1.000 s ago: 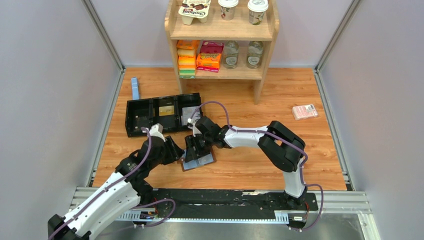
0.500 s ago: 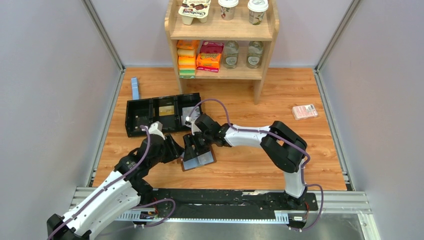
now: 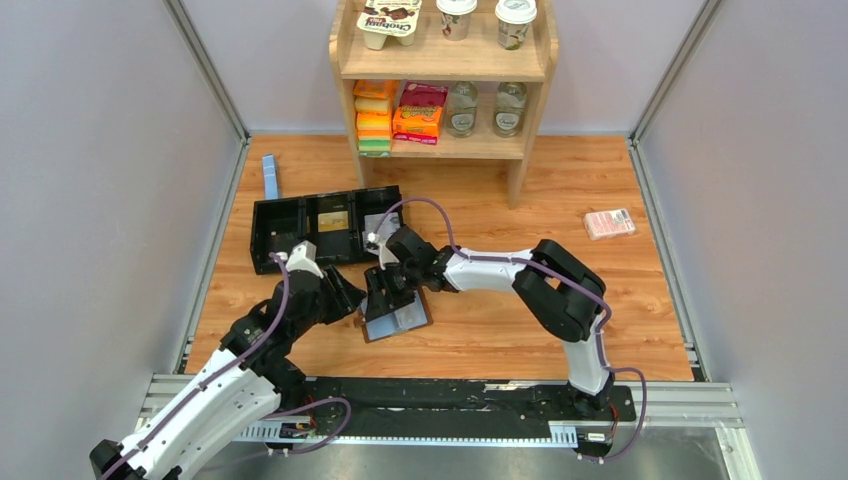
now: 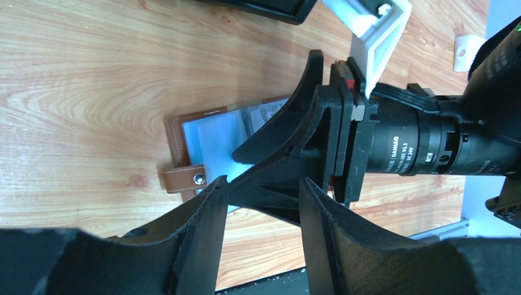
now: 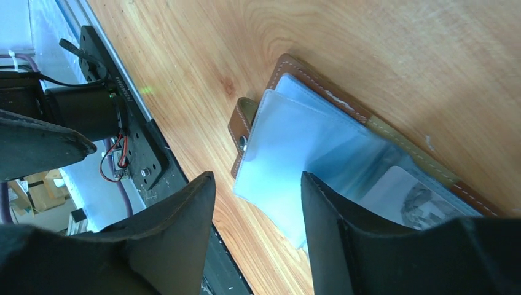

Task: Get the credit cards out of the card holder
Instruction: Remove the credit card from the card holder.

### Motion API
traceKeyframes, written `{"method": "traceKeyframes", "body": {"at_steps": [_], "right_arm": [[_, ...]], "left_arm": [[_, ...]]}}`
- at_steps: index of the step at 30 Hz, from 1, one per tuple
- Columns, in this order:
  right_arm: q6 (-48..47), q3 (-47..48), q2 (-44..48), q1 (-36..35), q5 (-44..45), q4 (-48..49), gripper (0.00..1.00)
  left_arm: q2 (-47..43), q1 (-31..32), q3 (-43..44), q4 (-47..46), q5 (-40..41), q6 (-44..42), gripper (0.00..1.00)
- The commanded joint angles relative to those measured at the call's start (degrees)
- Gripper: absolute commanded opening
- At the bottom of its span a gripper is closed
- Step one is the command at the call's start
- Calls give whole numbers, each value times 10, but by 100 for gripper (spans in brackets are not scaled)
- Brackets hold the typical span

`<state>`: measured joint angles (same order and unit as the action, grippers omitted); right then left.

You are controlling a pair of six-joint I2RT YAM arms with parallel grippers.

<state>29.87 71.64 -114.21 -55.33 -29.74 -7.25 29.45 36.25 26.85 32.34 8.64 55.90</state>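
The card holder lies open on the wooden table, brown leather edging around grey-blue clear sleeves. It also shows in the left wrist view and in the right wrist view. A pale grey credit card sits inside a sleeve of the holder's far half. My right gripper hovers open and empty just over the holder, its jaws spread above the loose near sleeve. My left gripper is open and empty just left of the holder, its jaws facing the right gripper's fingers.
A long black compartmented tray lies behind the grippers, with flat pieces in its middle and right compartments. A narrow blue strip lies at the far left. A pink-red packet lies at the right. A wooden shelf stands at the back.
Both grippers have shifted slightly up and back. The card holder has stayed in place, and both grippers have stayed open.
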Motion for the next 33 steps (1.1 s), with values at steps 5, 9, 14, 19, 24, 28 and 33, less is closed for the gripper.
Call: {"method": "traceKeyframes", "body": {"at_steps": [5,9,14,19,24,28,33], "right_arm": [[-31,-25,104,45,88,-22,43],[-54,-50,129,68,139,-49,37],[-59,-69,124,80,158,-65,33],[-52,-91,115,78,158,-56,30],[-45,-112,106,78,144,-39,29],[-46,-124,103,79,129,-27,28],[-48,-131,108,76,120,-18,26]], "left_arm": [[45,1,19,-60,-33,13,54],[97,1,14,-104,-63,21,54],[174,1,8,-175,-104,25,54],[226,1,-10,-244,-121,40,54],[283,1,-39,-294,-130,41,53],[316,1,-64,-339,-139,59,53],[339,0,-94,-390,-139,78,53]]}}
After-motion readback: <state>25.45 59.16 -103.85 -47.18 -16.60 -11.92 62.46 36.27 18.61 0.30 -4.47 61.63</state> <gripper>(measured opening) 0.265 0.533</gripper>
